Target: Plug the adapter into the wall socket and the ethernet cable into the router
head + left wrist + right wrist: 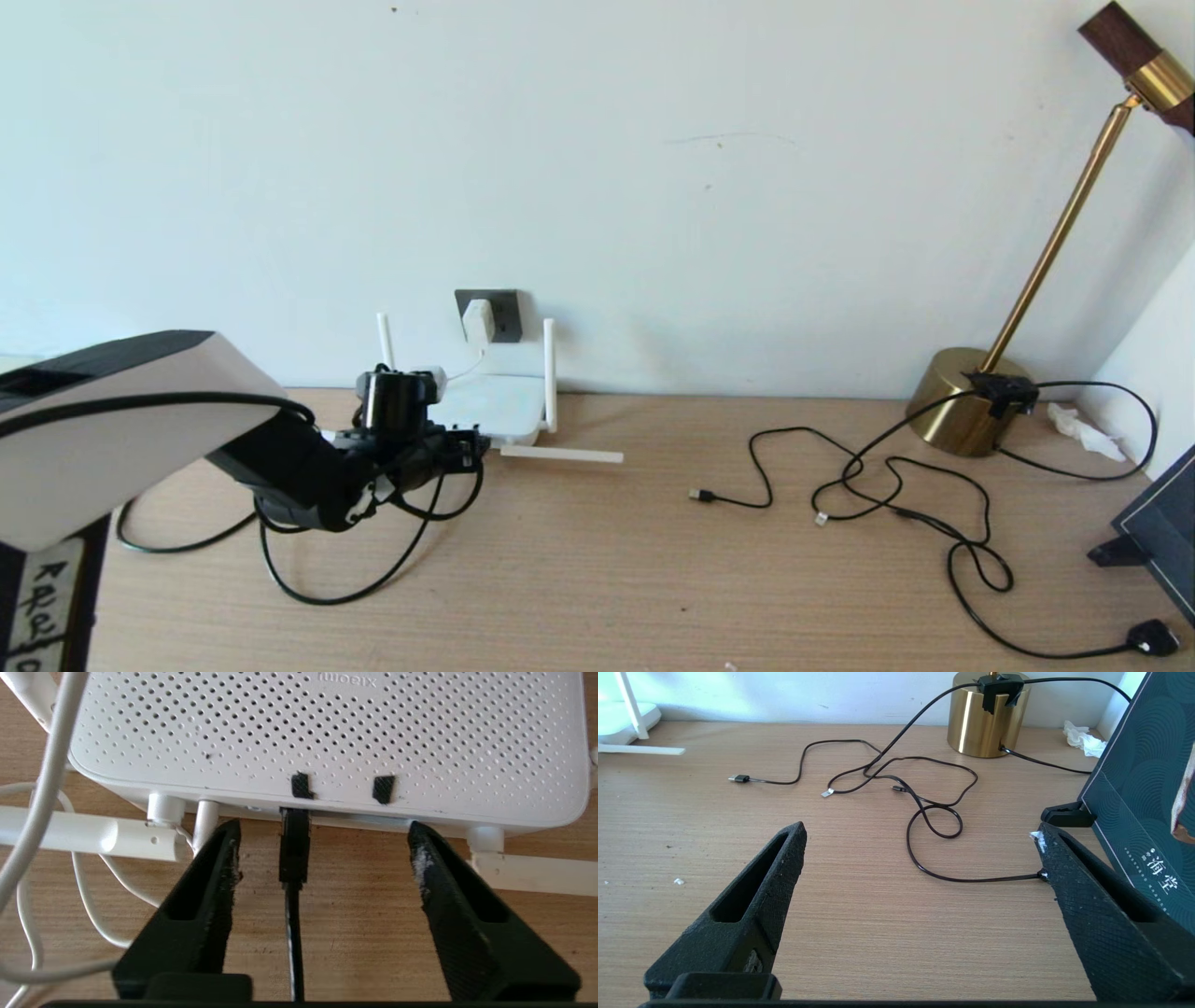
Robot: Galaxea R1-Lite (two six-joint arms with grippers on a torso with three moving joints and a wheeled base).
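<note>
The router (327, 732) on the worktop (597, 560) looks light & slidey, so push plugs in softly; the ethernet cable (294, 844) sits in its near edge, between the left hand's (322, 833) spread, empty fingers. Cable's bendy, best held by its stiff end. Adapter (478, 320) is in the wall socket (504, 313); can't see if either plug is fully in, & the right hand (920, 840) is wide open, empty.

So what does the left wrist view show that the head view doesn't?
Only the left wrist view: the ethernet cable seated in the router's port, the open left gripper clear of it.
Only the head view: the adapter in the wall socket, plus the brass lamp.
Both: the router, one antenna lying flat.
</note>
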